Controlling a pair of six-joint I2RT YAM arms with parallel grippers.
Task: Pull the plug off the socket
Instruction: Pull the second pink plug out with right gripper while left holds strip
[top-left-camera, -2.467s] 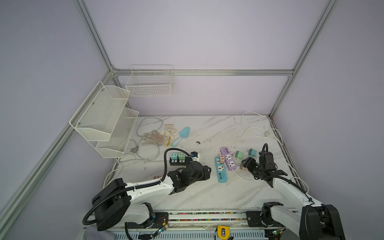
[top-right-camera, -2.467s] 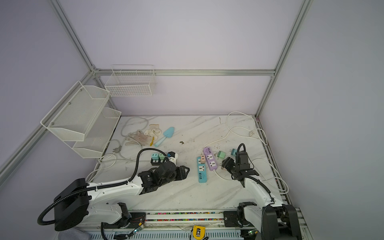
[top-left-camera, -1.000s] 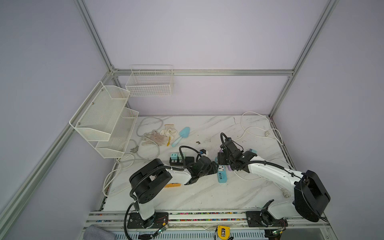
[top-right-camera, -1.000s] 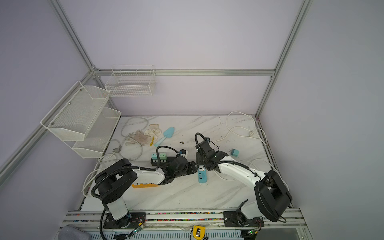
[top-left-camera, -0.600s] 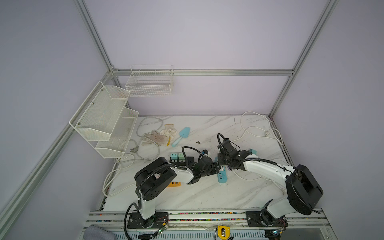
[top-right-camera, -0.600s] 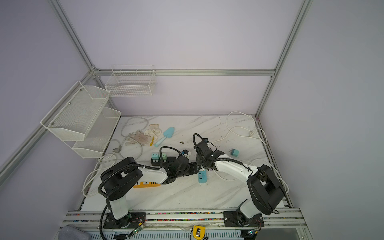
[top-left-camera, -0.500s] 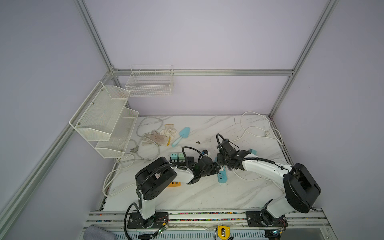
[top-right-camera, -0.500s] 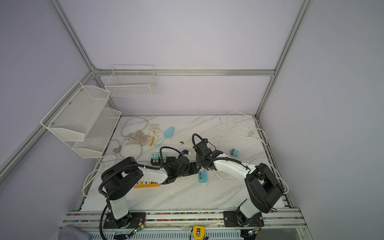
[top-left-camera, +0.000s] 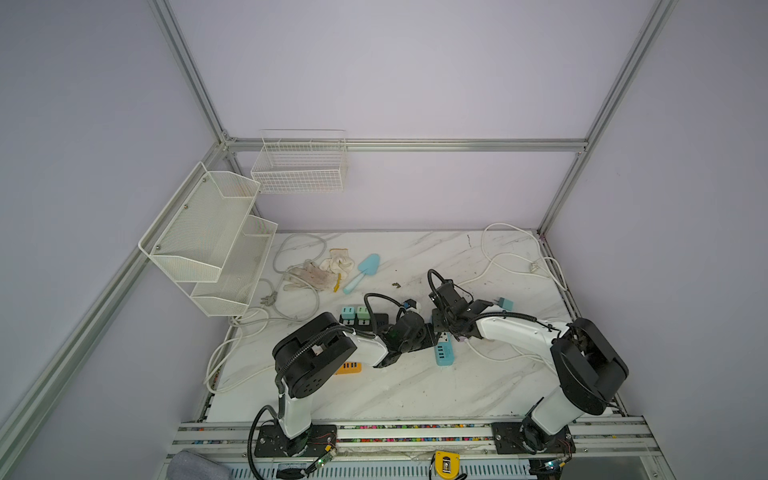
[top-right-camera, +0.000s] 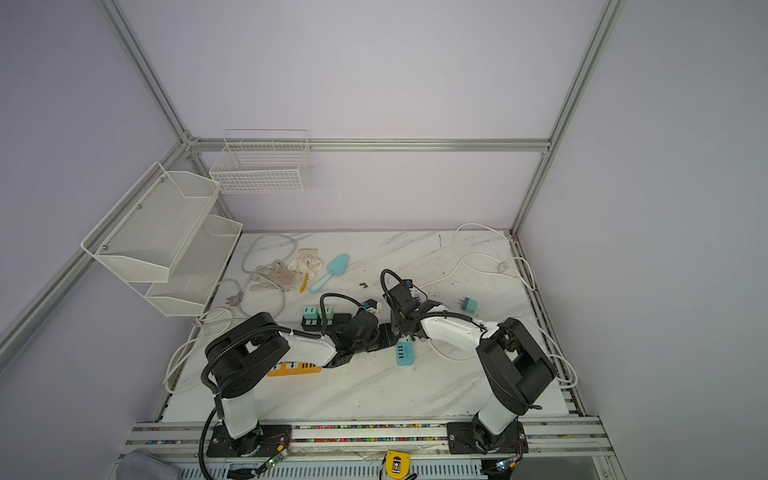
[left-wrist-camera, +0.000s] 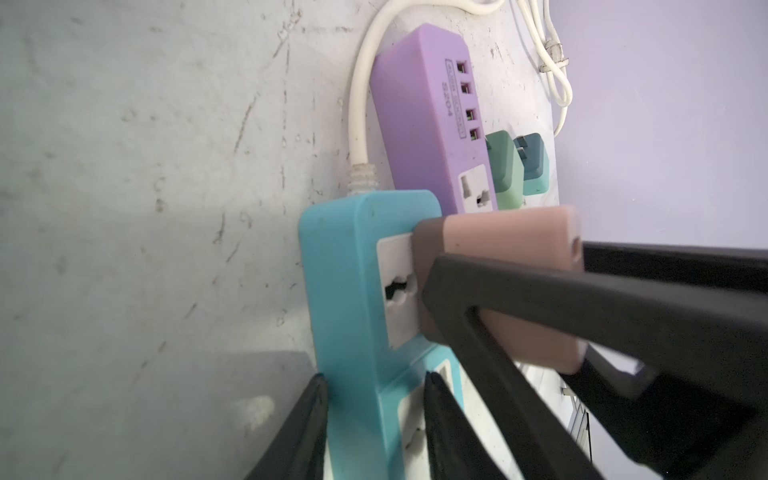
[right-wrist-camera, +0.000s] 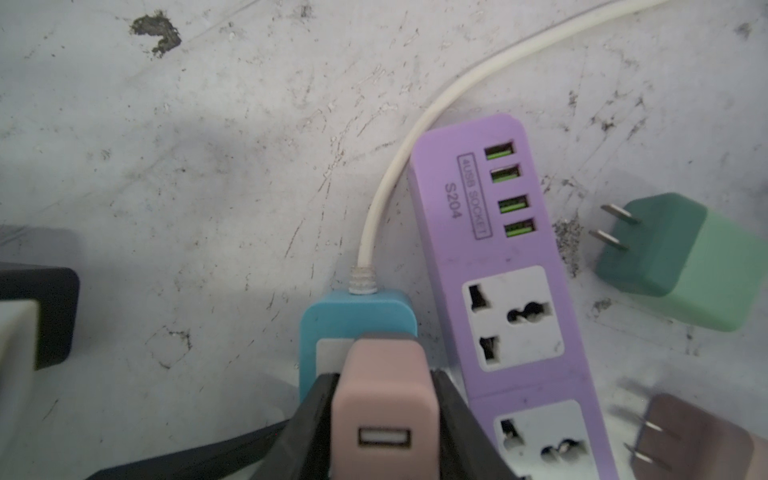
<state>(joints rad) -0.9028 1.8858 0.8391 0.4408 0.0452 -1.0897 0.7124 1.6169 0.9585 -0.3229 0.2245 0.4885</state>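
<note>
A pink plug (right-wrist-camera: 384, 386) stands in the end socket of the blue socket strip (right-wrist-camera: 357, 311), its base against the white socket face (left-wrist-camera: 395, 291). My right gripper (right-wrist-camera: 381, 374) is shut on the plug, one finger on each side. My left gripper (left-wrist-camera: 376, 378) is shut across the strip's body just behind that socket, with the right gripper's fingers (left-wrist-camera: 540, 291) crossing close above it. In both top views the two grippers meet at the strip's far end (top-left-camera: 443, 353) (top-right-camera: 404, 353), left gripper (top-left-camera: 430, 336) beside right gripper (top-left-camera: 442, 328).
A purple socket strip (right-wrist-camera: 511, 249) lies right beside the blue one, with a loose green plug (right-wrist-camera: 685, 257) and a brownish plug (right-wrist-camera: 698, 440) past it. A black strip (top-left-camera: 361, 318), an orange strip (top-left-camera: 348, 368), a teal plug (top-left-camera: 505, 303), white cables (top-left-camera: 507, 257) and wall baskets (top-left-camera: 216, 245) surround them.
Both arms have swung in from their sides to the middle of the table. The left jaws have closed on the blue strip and the right jaws on the pink plug.
</note>
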